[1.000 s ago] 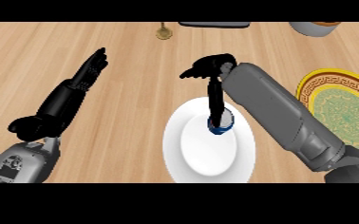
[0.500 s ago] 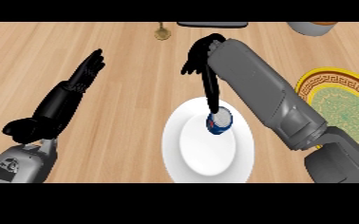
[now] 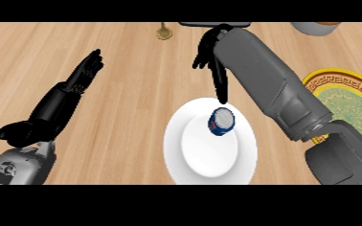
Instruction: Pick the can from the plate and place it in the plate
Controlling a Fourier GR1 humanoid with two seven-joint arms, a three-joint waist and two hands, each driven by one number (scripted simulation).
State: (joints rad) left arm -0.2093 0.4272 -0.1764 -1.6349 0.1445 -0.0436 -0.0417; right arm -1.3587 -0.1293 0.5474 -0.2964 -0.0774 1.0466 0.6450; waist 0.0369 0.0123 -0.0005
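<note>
While you look down over the pale wood-grain counter [image 3: 127,100], the can [image 3: 221,121] sits on the white plate [image 3: 205,167], a small blue cylinder with a silvery round top facing up at you, placed toward the plate's upper right, inside the rim; the plate is smooth, glossy and round, with a shallow paler well in its middle. Your right hand [image 3: 214,57] shows above the can, black and slender, hanging off the end of the broad matte-grey forearm that slants in from the lower right; its fingers are straight and relaxed, one long finger [image 3: 221,88] pointing down toward the can with its tip just above the can's top, and you cannot tell from here whether it touches; nothing is held. Your left hand [image 3: 86,71] rests at the left, open, flat black fingers together and pointing up the counter, well apart from the plate. At the right edge you get a second plate [image 3: 317,80], yellow-rimmed with a dark key pattern and a green centre, partly hidden behind the right arm. Up top, a small brass-coloured round piece [image 3: 164,32] lies on the wood; a grey bowl [image 3: 312,28] is cut by the upper right corner.
</note>
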